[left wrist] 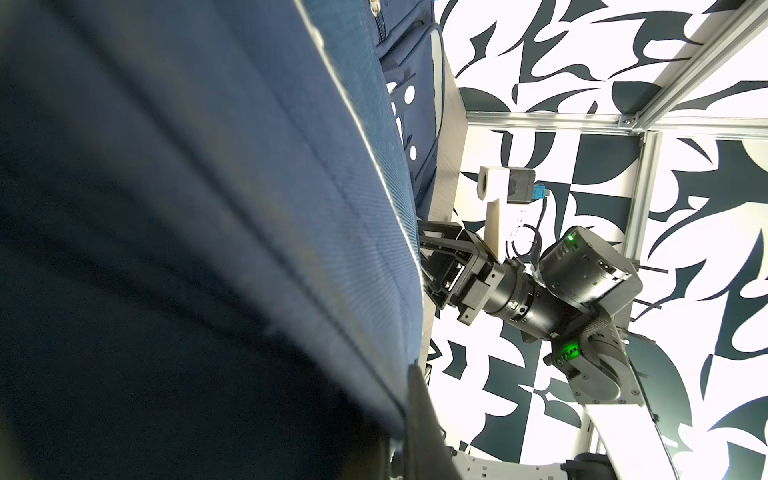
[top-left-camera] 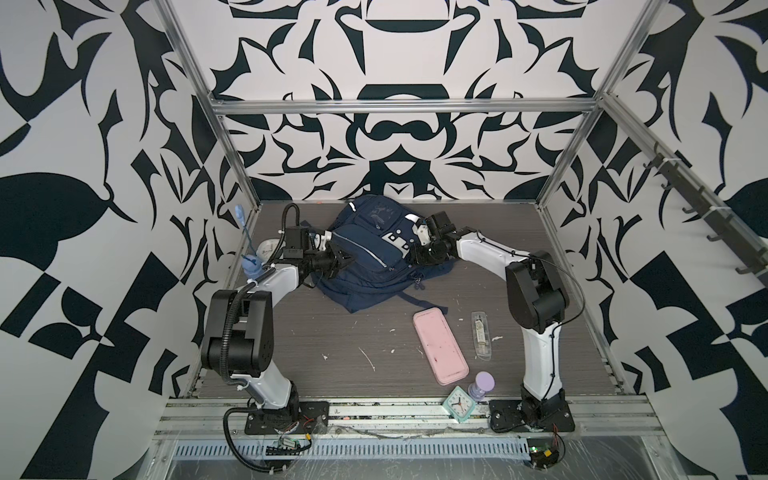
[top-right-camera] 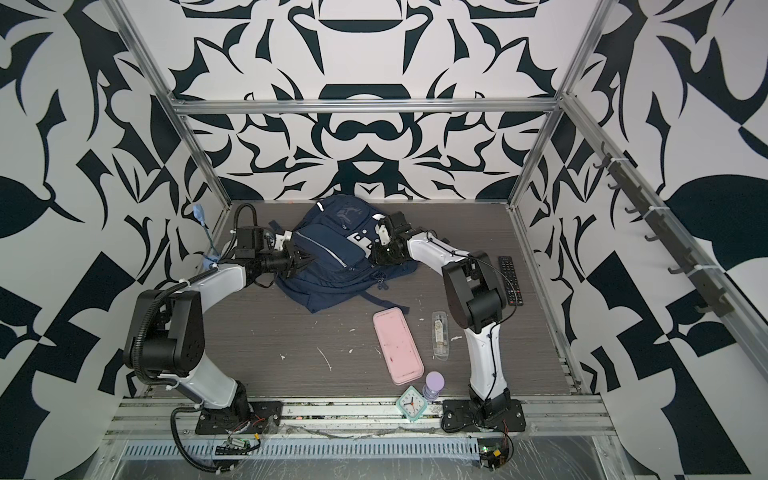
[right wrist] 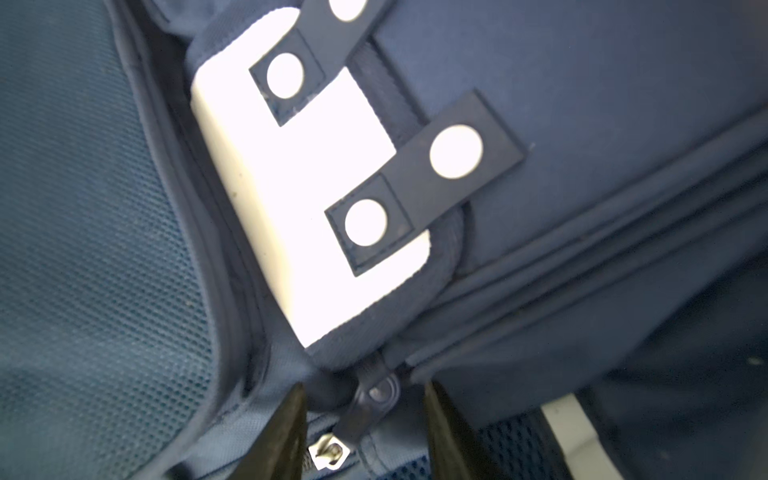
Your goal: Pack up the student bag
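Wild black-and-white patterned walls all round, grey woodgrain surface (top-left-camera: 316, 357) in the middle. So the student bag (top-left-camera: 370, 266) lies slumped by the far edge, roughly midway along it. Left hand (top-left-camera: 349, 260) is pinched tight on fabric at the bag's left side. Right hand (right wrist: 365, 419) is at the bag's right side, fingers apart, with a zipper pull (right wrist: 374, 395) sitting between them, next to the white flap pocket (right wrist: 291, 187). Nearer the front edge: pink case (top-left-camera: 440, 347), clear case (top-left-camera: 482, 334) beside it, then a teal clock (top-left-camera: 459, 409) and lilac container (top-left-camera: 481, 384) right at that edge.
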